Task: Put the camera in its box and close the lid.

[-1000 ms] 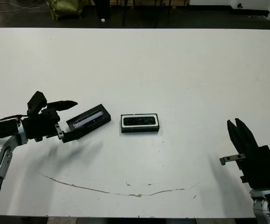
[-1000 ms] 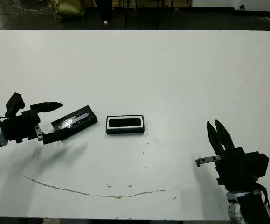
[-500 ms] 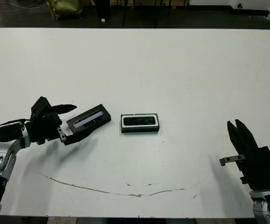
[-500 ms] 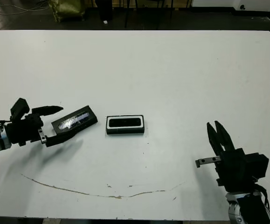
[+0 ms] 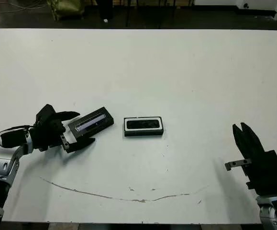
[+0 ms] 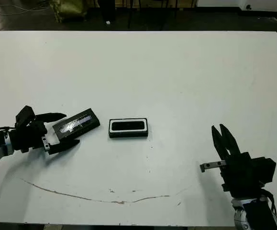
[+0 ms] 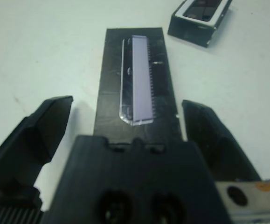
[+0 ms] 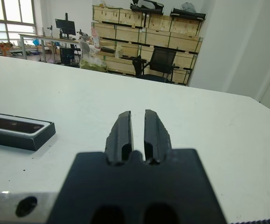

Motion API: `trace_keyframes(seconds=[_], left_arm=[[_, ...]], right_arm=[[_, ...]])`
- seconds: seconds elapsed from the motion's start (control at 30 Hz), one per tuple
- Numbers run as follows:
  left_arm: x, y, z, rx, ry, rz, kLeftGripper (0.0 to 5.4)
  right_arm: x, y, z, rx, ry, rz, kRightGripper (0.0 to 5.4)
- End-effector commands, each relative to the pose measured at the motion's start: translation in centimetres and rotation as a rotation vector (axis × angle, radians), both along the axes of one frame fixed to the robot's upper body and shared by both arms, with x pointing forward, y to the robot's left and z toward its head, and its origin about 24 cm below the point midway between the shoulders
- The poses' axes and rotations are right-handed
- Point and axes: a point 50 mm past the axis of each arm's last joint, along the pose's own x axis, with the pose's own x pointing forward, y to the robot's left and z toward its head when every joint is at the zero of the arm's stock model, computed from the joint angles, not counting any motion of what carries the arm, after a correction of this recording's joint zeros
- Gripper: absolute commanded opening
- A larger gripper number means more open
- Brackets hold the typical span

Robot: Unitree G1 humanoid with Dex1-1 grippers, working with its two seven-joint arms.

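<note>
Left gripper (image 5: pixel 78 128) nearer, lid (image 5: pixel 91 121) almost fully visible.

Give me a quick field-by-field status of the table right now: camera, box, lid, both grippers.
camera: lying inside the box
box: open, near the table's middle, no lid on it
lid: flat on the table to the robot's left of the box, apart from it, silvery strip up
left gripper: open, one finger on each side of the lid's near end, not closed on it
right gripper: shut, empty, far to the robot's right of the box
table: white, with a thin brownish streak near the front edge
</note>
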Motion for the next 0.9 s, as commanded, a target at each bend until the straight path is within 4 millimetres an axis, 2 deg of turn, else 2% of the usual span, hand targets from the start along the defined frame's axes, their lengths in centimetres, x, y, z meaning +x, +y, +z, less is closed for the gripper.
trace_keyframes(seconds=[0.03,0.13,0.47,0.63,0.9], left_arm=[[-0.4,0.1,-1.5,0.003,0.059,0.023,5.37],[-0.7,0.0,-1.8,0.014,0.020,0.039,4.98],[-1.3,-0.2,-1.8,0.042,0.008,0.005,2.60],[-1.2,-0.2,-1.3,0.013,0.070,-0.056,2.53],[-0.8,-0.1,0.6,-0.034,0.048,-0.072,2.53]], right_arm=[[-0.3,-0.1,-0.4,0.006,0.034,-0.006,0.00],[-0.3,-0.1,-0.4,0.006,0.024,-0.003,0.00],[-0.4,0.2,-0.3,-0.001,0.036,-0.008,0.00],[-0.3,0.0,-0.6,0.001,0.053,-0.011,0.00],[-0.3,0.2,-0.7,0.012,0.064,-0.006,0.00]])
